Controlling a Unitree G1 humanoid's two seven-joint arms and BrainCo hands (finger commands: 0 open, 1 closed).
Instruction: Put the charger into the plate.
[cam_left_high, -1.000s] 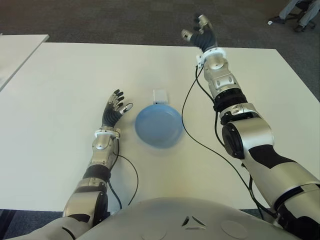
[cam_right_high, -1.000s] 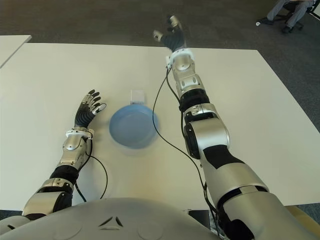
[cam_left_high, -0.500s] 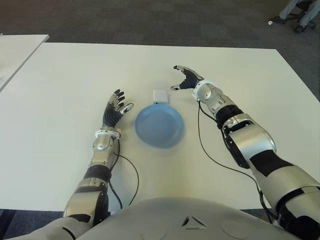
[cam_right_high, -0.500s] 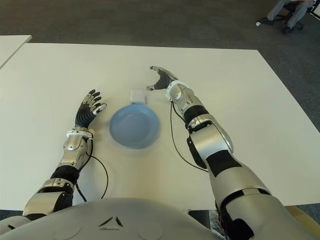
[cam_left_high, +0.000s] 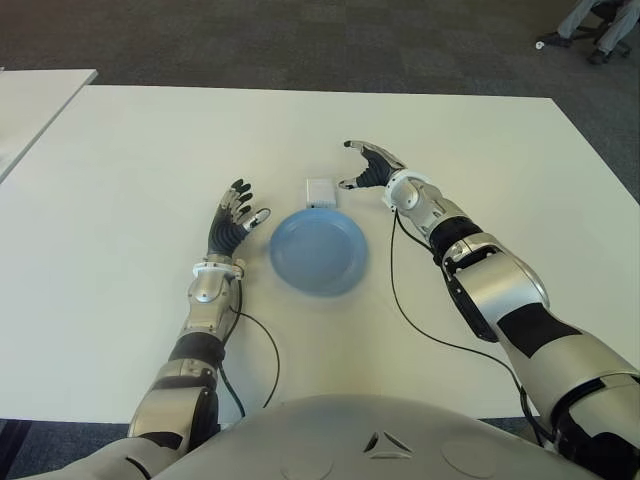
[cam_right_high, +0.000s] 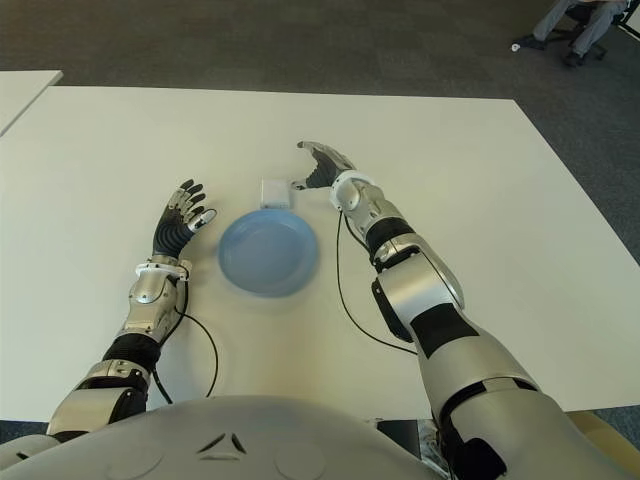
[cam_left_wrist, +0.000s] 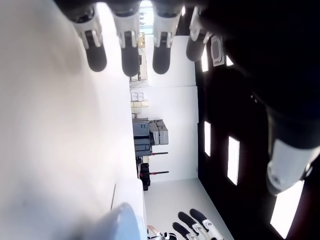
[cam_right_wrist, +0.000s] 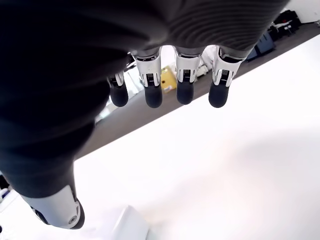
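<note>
A small white charger lies on the white table, just beyond the far rim of a blue plate. My right hand hovers to the right of the charger, fingers spread and holding nothing; its thumb side faces the charger, a small gap between them. In the right wrist view a white corner of the charger shows below the thumb. My left hand is held up left of the plate, fingers extended, empty.
A second white table stands at the far left. A person's legs and a chair base are at the far right on the dark carpet. Black cables trail from both wrists over the table.
My right arm swung down from the table's far edge to beside the charger, then crept slightly closer to it. The left hand, charger and plate stayed put.
</note>
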